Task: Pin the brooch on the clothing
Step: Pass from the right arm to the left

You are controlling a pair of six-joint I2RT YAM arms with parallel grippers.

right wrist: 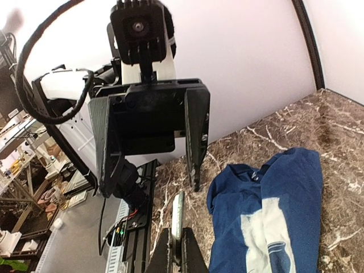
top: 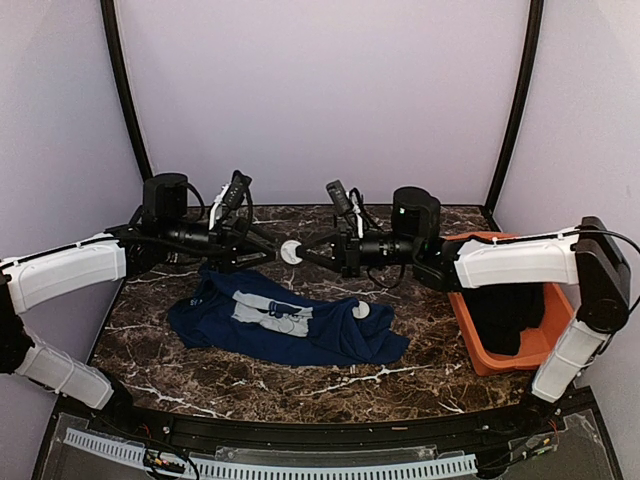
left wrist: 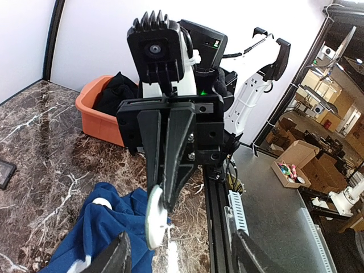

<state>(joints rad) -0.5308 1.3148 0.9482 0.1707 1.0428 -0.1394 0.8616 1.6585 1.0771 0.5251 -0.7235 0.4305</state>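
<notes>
The brooch (top: 291, 252) hangs in the air above the table's far middle, showing as a small white disc. My right gripper (top: 301, 253) is shut on it; in the right wrist view the brooch (right wrist: 178, 219) stands edge-on between the fingertips of the right gripper (right wrist: 180, 245). My left gripper (top: 268, 251) faces it from the left, open, its fingers apart and the brooch (left wrist: 156, 219) just beyond their tips, not between them. The clothing (top: 290, 325), a navy T-shirt with a pale print, lies crumpled below. A second small white round piece (top: 361, 310) rests on it.
An orange bin (top: 468, 335) at the right holds a black garment (top: 505, 315). A small dark flat case (left wrist: 3, 172) lies on the marble at the left edge of the left wrist view. The black frame rail (top: 320, 435) runs along the near edge.
</notes>
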